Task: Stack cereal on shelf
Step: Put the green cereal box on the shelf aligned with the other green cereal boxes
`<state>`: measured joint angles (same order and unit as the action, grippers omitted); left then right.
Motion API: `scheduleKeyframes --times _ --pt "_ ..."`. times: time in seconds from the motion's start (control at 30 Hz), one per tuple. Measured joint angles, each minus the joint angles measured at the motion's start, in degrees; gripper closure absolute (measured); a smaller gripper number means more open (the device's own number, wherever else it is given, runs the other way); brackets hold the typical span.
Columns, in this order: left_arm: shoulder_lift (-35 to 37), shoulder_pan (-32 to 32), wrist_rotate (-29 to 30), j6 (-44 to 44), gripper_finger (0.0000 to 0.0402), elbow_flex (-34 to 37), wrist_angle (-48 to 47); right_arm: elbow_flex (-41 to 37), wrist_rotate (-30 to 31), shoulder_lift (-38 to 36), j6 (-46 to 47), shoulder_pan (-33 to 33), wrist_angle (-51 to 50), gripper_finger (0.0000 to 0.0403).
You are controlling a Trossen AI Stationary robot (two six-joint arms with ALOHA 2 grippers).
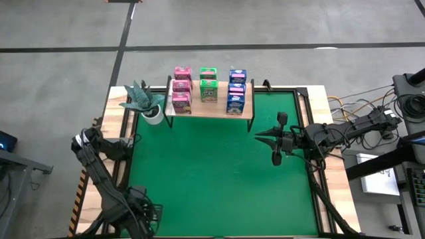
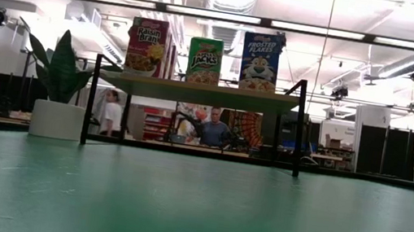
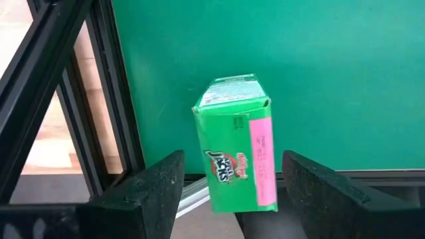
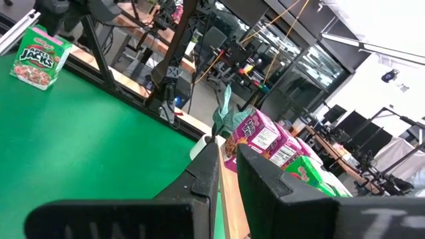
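pink box [image 2: 146, 46], green box [image 2: 205, 60] and blue box [image 2: 259, 61] stand on the shelf [image 2: 198, 92]; potted plant [image 2: 60, 90] beside it.

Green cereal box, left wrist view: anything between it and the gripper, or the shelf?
Nothing visible does. The green cereal box is between the fingers of the open left gripper. Only bare mat separates it from the light-wood plank shelf; the right gripper hangs off to the right.
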<state>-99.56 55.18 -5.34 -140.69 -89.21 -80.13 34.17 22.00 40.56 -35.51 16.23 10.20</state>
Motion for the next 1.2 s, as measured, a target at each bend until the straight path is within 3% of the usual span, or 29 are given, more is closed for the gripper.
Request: scheduleKeyframes --times 1.2 --pt "-2.46 0.13 0.39 0.54 0.017 2.69 2.17 0.0 0.0 0.02 -0.09 0.0 -0.02 0.036"
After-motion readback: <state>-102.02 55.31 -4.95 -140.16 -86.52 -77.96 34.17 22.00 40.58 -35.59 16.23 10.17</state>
